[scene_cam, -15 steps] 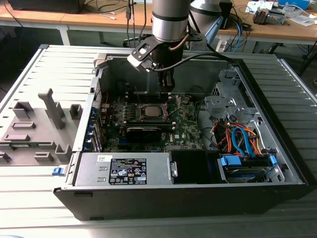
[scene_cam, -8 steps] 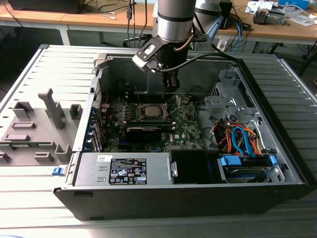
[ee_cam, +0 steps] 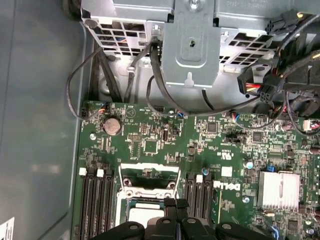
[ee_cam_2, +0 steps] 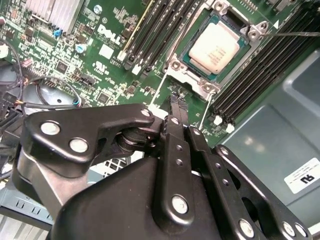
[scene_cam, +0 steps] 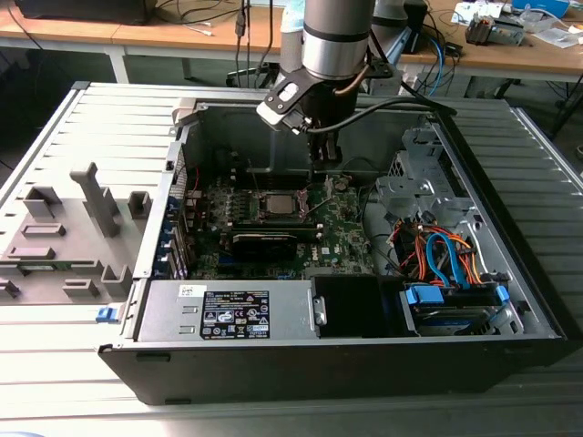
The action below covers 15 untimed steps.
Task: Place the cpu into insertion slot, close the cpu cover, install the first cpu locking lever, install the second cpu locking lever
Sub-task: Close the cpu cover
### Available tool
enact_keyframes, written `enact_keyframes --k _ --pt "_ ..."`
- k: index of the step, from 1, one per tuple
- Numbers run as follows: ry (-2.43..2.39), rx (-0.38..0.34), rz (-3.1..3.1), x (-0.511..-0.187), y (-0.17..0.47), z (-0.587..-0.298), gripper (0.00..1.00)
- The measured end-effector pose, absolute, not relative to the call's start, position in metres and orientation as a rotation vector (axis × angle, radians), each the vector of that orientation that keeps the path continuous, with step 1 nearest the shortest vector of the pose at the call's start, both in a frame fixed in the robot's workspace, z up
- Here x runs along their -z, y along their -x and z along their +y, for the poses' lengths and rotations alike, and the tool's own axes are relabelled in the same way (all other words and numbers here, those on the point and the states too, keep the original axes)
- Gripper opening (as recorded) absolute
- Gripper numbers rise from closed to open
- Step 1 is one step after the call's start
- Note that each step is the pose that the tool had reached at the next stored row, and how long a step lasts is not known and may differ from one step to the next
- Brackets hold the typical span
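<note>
Near the middle of the exterior view, the chip (scene_cam: 276,204) lies in its socket with the cover (ee_cam_2: 192,76) raised. The gripper (ee_cam_2: 175,106), pinched narrow and empty, hovers beside the open cover. This looks like the cover-closing step, which calls for swinging the cover down over the chip.

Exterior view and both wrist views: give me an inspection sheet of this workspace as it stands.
Surface: grey ribbed table carrying an open computer case.
Job's things: the cpu sits in the insertion slot; cover raised open.
Clutter: grey moulded fixtures on the table, at the exterior view's left.
Grippers: gripper, fingers shut with nothing visible between them, tip just beside the slot.
Cables: orange and blue cables bundled inside the case; black cables near the board's edge.
Surroundings: wooden desks behind.
</note>
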<state>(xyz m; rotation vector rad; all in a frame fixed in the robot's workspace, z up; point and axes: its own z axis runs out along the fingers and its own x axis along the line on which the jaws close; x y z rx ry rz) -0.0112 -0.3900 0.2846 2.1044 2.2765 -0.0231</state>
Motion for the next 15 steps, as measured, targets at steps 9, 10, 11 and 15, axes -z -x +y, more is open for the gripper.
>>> enact_keyframes --k 9,10,11,15 --pt "-2.105 0.025 2.277 -0.277 -0.006 -0.389 0.11" --pt "-2.105 0.025 2.277 -0.277 -0.007 -0.388 0.11" --pt "-2.105 0.026 2.277 -0.277 -0.009 -0.387 0.11" --pt "-2.104 0.027 2.276 -0.277 -0.013 -0.385 0.11"
